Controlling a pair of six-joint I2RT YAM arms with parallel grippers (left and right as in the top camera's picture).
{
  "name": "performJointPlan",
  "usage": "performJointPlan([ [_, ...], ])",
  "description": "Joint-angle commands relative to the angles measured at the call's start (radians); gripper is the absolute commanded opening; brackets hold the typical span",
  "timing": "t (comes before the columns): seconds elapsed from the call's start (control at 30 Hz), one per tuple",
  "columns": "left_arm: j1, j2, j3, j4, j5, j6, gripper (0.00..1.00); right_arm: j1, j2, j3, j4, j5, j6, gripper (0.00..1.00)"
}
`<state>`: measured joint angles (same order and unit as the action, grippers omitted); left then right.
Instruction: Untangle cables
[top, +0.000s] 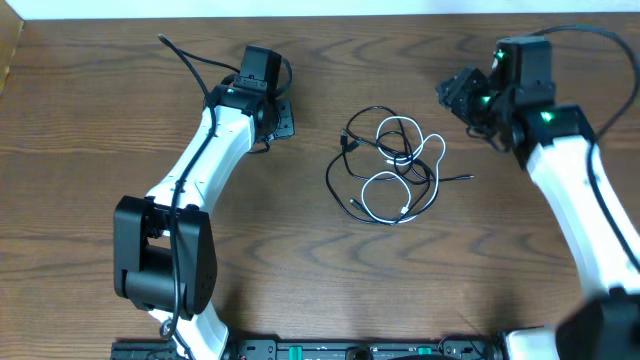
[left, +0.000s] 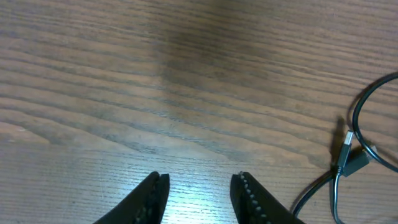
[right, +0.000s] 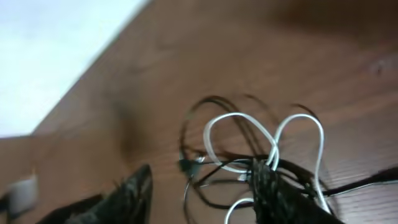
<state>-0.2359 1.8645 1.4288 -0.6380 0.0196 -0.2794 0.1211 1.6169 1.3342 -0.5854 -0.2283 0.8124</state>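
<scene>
Left claw is partly open over bare table, gripping nothing. The cables, one white looped through black ones, lie tangled mid-table between the two claws. Right claw is spread open too, empty, just beside the pile.
</scene>
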Motion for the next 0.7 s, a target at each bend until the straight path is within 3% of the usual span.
performJointPlan([
  [0.0,0.002,0.006,-0.005,0.0,-0.013,0.013,0.39,-0.059,0.117,-0.003,0.009,-0.182,0.048,0.41],
  [0.07,0.002,0.006,-0.005,0.0,-0.013,0.013,0.39,-0.094,0.203,-0.003,0.014,-0.25,0.057,0.38],
  [0.17,0.002,0.006,-0.005,0.0,-0.013,0.013,0.39,-0.126,0.304,-0.003,0.028,-0.306,0.063,0.41],
  [0.33,0.002,0.006,-0.005,0.0,-0.013,0.013,0.39,-0.153,0.476,-0.003,0.18,-0.539,0.073,0.43],
  [0.53,0.002,0.006,-0.005,-0.001,-0.013,0.013,0.39,-0.146,0.629,-0.003,0.332,-0.568,0.187,0.4],
  [0.67,0.002,0.006,-0.005,-0.001,-0.013,0.013,0.39,-0.142,0.658,-0.003,0.356,-0.626,0.208,0.2],
])
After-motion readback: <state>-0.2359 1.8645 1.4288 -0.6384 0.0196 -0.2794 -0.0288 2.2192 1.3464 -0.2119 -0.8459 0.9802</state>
